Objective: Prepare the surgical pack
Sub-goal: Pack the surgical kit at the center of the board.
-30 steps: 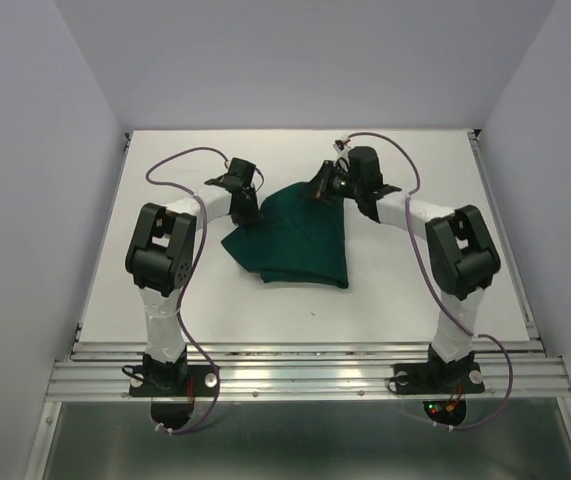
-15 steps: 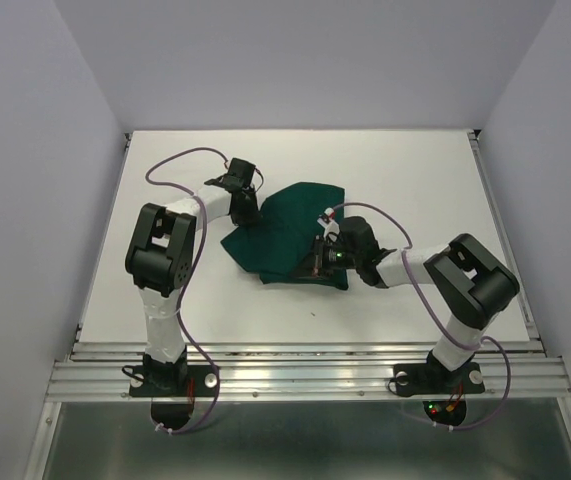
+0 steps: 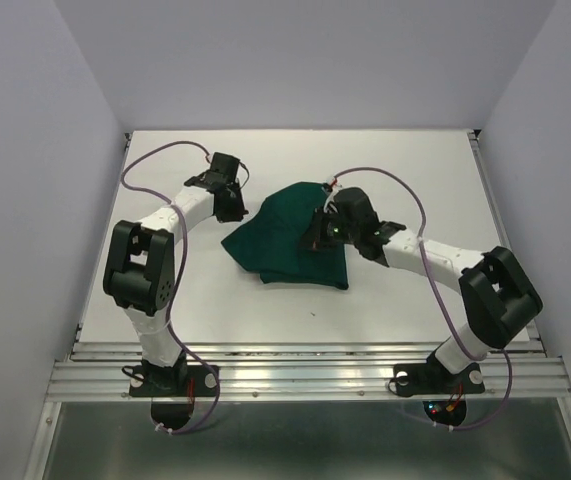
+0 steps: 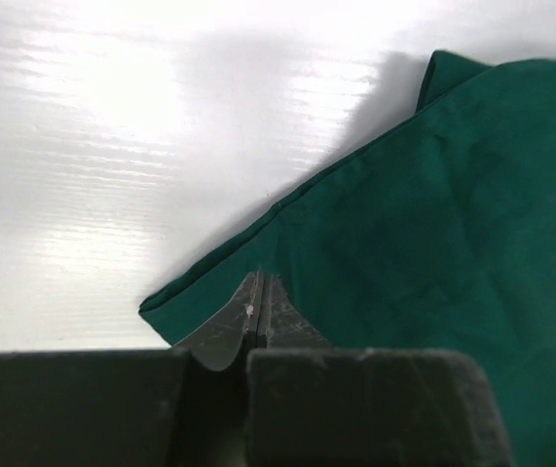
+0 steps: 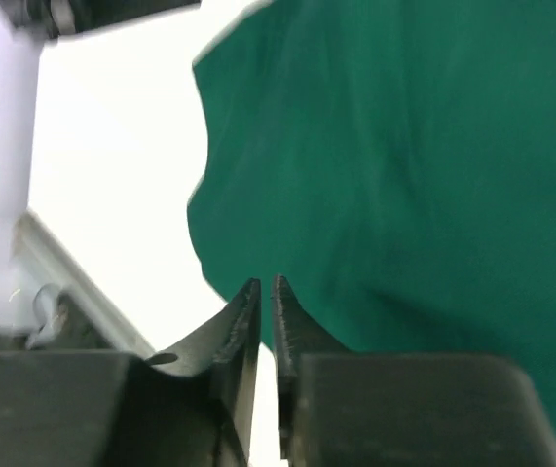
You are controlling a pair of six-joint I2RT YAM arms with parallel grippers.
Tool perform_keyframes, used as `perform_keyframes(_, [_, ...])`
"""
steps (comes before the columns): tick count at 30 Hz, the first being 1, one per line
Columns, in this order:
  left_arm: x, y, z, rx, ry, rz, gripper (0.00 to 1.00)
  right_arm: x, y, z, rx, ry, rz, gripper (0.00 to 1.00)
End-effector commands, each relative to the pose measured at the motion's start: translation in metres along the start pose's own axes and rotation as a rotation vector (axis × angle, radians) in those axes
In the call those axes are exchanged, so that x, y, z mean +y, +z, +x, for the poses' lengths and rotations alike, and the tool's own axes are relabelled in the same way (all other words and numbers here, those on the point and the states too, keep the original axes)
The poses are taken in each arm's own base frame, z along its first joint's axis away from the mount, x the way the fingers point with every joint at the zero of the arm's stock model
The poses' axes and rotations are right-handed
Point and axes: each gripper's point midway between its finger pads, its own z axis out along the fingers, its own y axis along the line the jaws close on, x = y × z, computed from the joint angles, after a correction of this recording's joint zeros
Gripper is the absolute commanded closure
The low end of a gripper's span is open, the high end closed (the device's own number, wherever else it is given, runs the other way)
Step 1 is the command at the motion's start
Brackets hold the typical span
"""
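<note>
Top external: limp drape point(image 3: 290, 240) folded between the jaws

Lies just ahead of left gripper point(image 4: 258, 292), beneath and beyond right gripper point(image 5: 266, 287). Left clenched on nothing; right parted a slit, empty. Probably soft, light, floppy: pinch a hemmed corner, not the middle.

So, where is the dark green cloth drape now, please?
In the top view the dark green cloth drape lies mid-table, between the left gripper at its left edge and the right gripper over its right side.
</note>
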Motion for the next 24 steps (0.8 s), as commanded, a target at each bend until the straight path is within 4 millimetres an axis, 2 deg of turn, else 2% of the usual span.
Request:
perform_keyframes(1, [0.008,-0.022,-0.012,-0.049,-0.017,0.013,1.00,0.004,-0.004,-0.042,-0.086,-0.133,0.212,0.82])
perform_keyframes(2, [0.008,-0.021,-0.010,-0.045,-0.024,0.022,1.00,0.000,-0.002,-0.051,-0.114,-0.146,0.274,0.80])
perform_keyframes(3, [-0.001,-0.019,-0.001,-0.016,-0.030,0.084,1.00,-0.010,0.006,-0.043,-0.082,-0.156,0.342,0.61])
perform_keyframes(4, [-0.006,-0.018,0.003,-0.004,-0.035,0.115,1.00,-0.009,0.009,-0.046,-0.089,-0.163,0.369,0.51])
perform_keyframes(5, [-0.020,-0.016,0.014,0.022,-0.049,0.204,1.00,-0.010,0.014,-0.056,-0.112,-0.165,0.421,0.41])
perform_keyframes(6, [-0.022,-0.015,0.027,0.063,-0.061,0.228,1.00,-0.006,0.012,-0.066,-0.138,-0.167,0.425,0.41])
perform_keyframes(7, [-0.029,-0.017,0.025,0.043,-0.070,0.267,1.00,-0.004,0.018,-0.065,-0.138,-0.167,0.432,0.41])
perform_keyframes(8, [-0.035,-0.017,0.032,0.057,-0.072,0.292,1.00,-0.002,0.018,-0.073,-0.171,-0.158,0.441,0.41])
perform_keyframes(9, [-0.034,-0.015,0.044,0.080,-0.073,0.292,1.00,-0.002,0.019,-0.077,-0.187,-0.152,0.444,0.41])
perform_keyframes(10, [-0.037,-0.016,0.047,0.078,-0.074,0.303,1.00,0.003,0.018,-0.077,-0.205,-0.139,0.438,0.41])
perform_keyframes(11, [-0.042,-0.015,0.060,0.102,-0.059,0.310,1.00,0.001,0.017,-0.080,-0.229,-0.134,0.446,0.41])
perform_keyframes(13, [-0.052,-0.015,0.069,0.112,-0.055,0.331,1.00,0.002,0.013,-0.082,-0.245,-0.134,0.443,0.45])
perform_keyframes(16, [-0.072,-0.011,0.093,0.152,-0.038,0.366,1.00,-0.005,0.009,-0.081,-0.268,-0.112,0.473,0.57])
perform_keyframes(20, [-0.100,-0.008,0.114,0.187,-0.041,0.429,1.00,-0.008,-0.002,-0.081,-0.295,-0.084,0.495,0.59])
perform_keyframes(24, [-0.126,-0.009,0.139,0.236,-0.011,0.488,1.00,-0.009,-0.003,-0.077,-0.234,-0.144,0.509,0.59])
